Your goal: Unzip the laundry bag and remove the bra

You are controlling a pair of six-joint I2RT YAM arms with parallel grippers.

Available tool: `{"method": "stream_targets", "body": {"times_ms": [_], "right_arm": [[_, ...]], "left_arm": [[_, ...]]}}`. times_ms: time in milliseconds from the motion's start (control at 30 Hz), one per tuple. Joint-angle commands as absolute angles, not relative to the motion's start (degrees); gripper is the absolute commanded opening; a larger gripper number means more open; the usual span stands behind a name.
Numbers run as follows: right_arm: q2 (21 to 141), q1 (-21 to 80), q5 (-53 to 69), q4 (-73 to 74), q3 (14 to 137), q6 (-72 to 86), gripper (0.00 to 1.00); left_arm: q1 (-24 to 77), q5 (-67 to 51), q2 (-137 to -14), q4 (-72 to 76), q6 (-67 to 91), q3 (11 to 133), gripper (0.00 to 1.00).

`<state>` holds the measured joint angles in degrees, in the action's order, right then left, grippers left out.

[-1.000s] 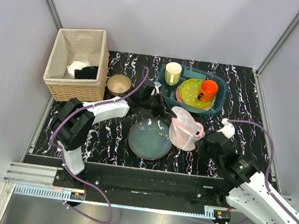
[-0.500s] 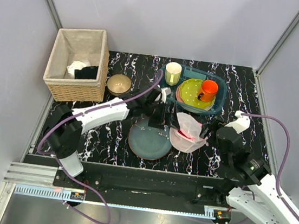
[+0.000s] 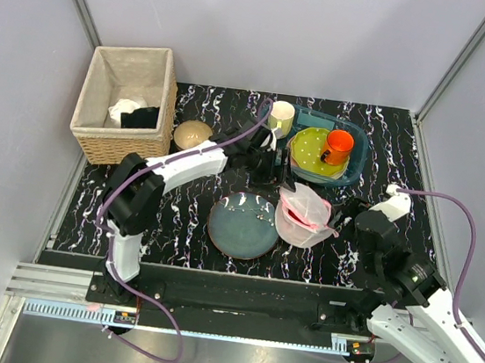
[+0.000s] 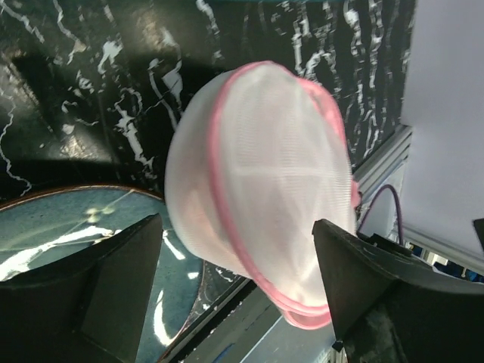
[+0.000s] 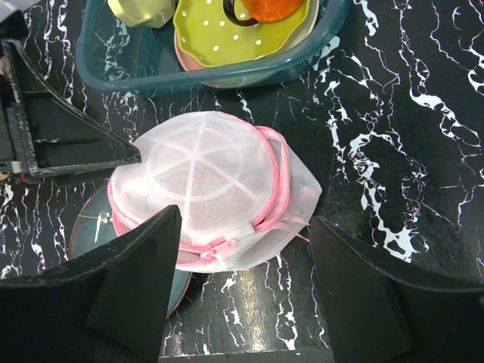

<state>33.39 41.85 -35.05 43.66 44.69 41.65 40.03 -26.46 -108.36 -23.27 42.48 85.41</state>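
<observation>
The laundry bag (image 3: 302,215), a round white mesh pouch with pink zip trim, lies on the black marble table with its left edge over the rim of the blue-grey plate (image 3: 239,225). Its pink zip pull (image 5: 219,246) faces my right gripper. My left gripper (image 3: 272,169) stands open at the bag's back edge, starting to close. To the bag's right, my right gripper (image 3: 348,219) is open too, with the bag (image 5: 204,181) ahead of its fingertips and nothing held. The bra is hidden; only pale mesh shows.
A teal bin (image 3: 350,173) with spotted plates, an orange mug (image 3: 337,145) and a yellow cup (image 3: 280,118) stands right behind the bag. A brass bowl (image 3: 192,134) and a wicker basket (image 3: 123,105) holding white and black cloth sit at the back left.
Both grippers opened and let go of the bag, which dropped from its raised, tilted pose onto the table. The left gripper stayed about where it was; the right backed off to the right.
</observation>
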Motion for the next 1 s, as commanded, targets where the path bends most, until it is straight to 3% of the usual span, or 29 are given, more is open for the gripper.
{"method": "stream_targets", "body": {"times_ms": [0,33,100,133,167,267,300,367,867,933,967], "right_arm": [[33.3,41.8,-36.9,44.5,45.4,42.9,0.78],[33.7,41.7,-36.8,44.5,45.4,42.9,0.77],[34.1,41.7,-36.5,43.7,45.3,42.9,0.78],[34.3,41.7,-36.4,43.6,45.3,42.8,0.77],[34.4,41.7,-36.1,43.4,45.4,42.8,0.78],[34.3,41.8,-36.0,43.3,45.3,42.6,0.78],[34.2,41.8,-36.0,43.3,45.3,42.5,0.78],[33.8,41.8,-36.1,43.3,45.1,42.5,0.78],[32.9,41.7,-42.9,45.6,46.8,44.3,0.80],[30.2,41.7,-45.3,45.8,47.5,43.9,0.80],[29.2,41.7,-47.8,45.8,47.7,43.5,0.80]], "left_arm": [[39.7,-27.9,-109.4,-23.7,42.5,88.9,0.84],[39.7,-28.2,-109.6,-23.5,42.6,88.9,0.84],[39.7,-28.4,-109.6,-23.1,43.3,88.9,0.71],[39.7,-27.9,-109.4,-22.9,43.4,88.9,0.63],[39.7,-27.7,-109.2,-22.9,43.6,89.0,0.47],[39.7,-26.5,-108.6,-23.6,43.3,90.1,0.25],[39.7,-26.4,-108.5,-23.8,43.2,90.4,0.12],[39.7,-25.9,-107.6,-24.4,43.0,91.2,0.01],[48.3,-27.0,-100.2,-28.0,32.4,96.9,0.05],[51.7,-30.4,-102.1,-27.9,30.7,97.8,0.09],[52.7,-31.8,-102.7,-27.9,28.4,98.6,0.17]]}}
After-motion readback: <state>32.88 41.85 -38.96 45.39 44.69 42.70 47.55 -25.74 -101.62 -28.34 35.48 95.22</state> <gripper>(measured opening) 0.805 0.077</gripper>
